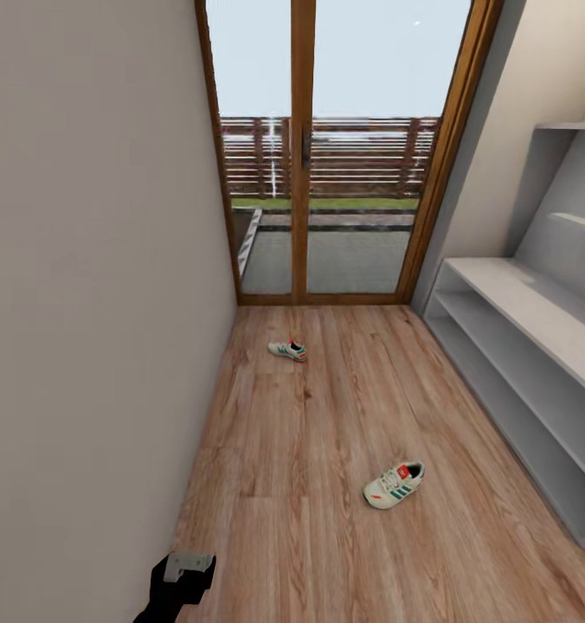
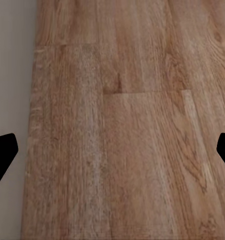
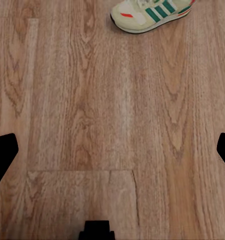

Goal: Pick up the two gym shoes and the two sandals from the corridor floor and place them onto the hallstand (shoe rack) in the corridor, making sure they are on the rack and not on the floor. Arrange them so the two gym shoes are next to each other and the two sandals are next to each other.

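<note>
The two gym shoes lie well apart on the corridor floor [image 1: 327,536], the nearer one [image 1: 395,484] mid-corridor and the farther one [image 1: 288,350] near the glass door [image 1: 344,147], with the hallstand [image 1: 535,346] bare along the right wall. I judge this the approach before any pickup: both the left gripper [image 2: 112,150] and the right gripper [image 3: 112,150] hang over the planks with fingers spread wide and empty, and the right one must close in on the nearer shoe. No lettering is readable, just three green side stripes.
</note>
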